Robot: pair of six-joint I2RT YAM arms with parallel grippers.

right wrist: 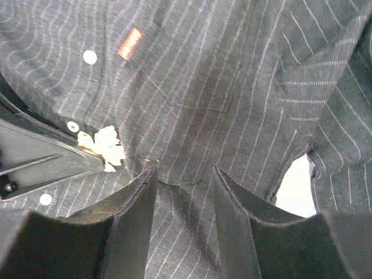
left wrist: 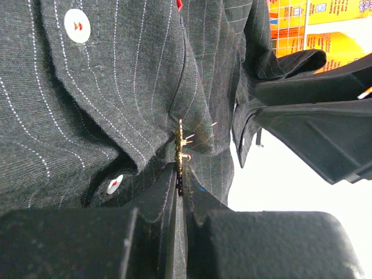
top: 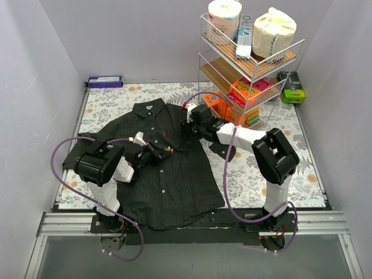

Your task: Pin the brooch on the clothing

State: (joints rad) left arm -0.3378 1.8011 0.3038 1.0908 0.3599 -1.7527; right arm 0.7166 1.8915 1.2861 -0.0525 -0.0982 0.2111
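Brooch is pinched edge-on in closed left gripper and held at shirt front, near white button. Right gripper fingers are parted above cloth close by, nothing gripped. Advice: cloth to be pinched taut beside pin, pin pushed shallow through one layer, brooch released only once clasp is seated.

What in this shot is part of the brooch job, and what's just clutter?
Job: brooch, shirt, left end effector shut on brooch, right end effector open over shirt.
Clutter: rack, paper rolls, purple box, green box, orange packs.
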